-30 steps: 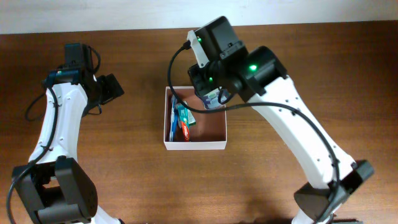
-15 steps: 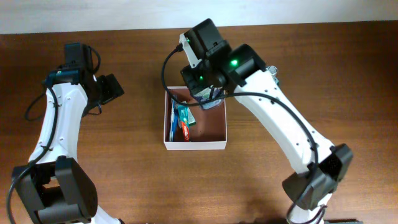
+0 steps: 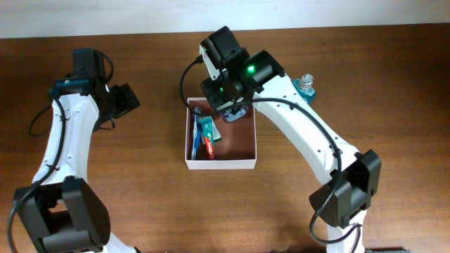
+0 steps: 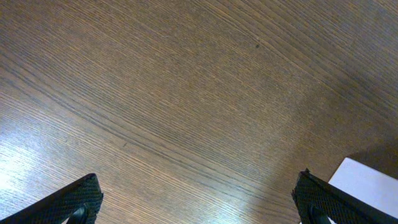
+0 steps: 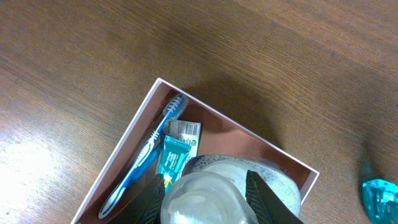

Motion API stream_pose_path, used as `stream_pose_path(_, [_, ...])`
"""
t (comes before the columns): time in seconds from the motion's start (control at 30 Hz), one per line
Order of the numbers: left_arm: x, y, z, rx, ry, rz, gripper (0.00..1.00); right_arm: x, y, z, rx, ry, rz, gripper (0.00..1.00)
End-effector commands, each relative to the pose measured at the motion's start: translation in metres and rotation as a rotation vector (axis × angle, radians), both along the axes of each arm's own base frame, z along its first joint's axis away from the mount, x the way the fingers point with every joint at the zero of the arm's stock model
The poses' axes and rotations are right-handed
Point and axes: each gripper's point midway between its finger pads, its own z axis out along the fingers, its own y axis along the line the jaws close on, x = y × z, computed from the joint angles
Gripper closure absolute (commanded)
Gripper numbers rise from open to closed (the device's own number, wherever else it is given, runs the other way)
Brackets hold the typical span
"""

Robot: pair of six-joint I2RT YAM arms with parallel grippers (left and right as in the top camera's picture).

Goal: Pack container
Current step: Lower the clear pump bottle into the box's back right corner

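Observation:
The container (image 3: 220, 164) is a square white-walled box with a reddish-brown floor at the table's middle. It holds a blue toothbrush (image 3: 197, 133) and a teal toothpaste tube (image 3: 209, 132). My right gripper (image 3: 233, 109) hangs over the container's far side, shut on a translucent whitish bottle (image 5: 205, 190). In the right wrist view the container's wall (image 5: 124, 144), the toothbrush (image 5: 146, 154) and the tube (image 5: 175, 159) lie below my right gripper's fingers (image 5: 209, 202). My left gripper (image 3: 127, 100) is open and empty over bare wood to the container's left, also shown in its wrist view (image 4: 199, 202).
A small blue bottle (image 3: 305, 86) stands on the table right of the container, and its edge shows in the right wrist view (image 5: 379, 196). A white corner of the container (image 4: 373, 180) shows in the left wrist view. A pale wall runs along the table's far edge.
My right arm has moved down with the translucent bottle in its grip, uncovering the blue bottle on the right. The left arm has not moved.

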Motion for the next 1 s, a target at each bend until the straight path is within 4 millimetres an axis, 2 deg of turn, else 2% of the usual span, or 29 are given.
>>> stream_pose_path(0.0, [0.002, 0.003, 0.013, 0.013, -0.034, 0.001, 0.01, 0.004, 0.002, -0.002, 0.003, -0.006, -0.01, 0.66])
stream_pose_path(0.43, [0.002, 0.003, 0.013, 0.013, -0.035, 0.001, 0.01, 0.009, 0.005, -0.023, -0.019, 0.02, -0.011, 0.66])
stream_pose_path(0.97, [0.002, 0.003, 0.013, 0.013, -0.035, 0.001, 0.01, 0.015, -0.003, -0.053, -0.071, 0.06, -0.032, 0.65])
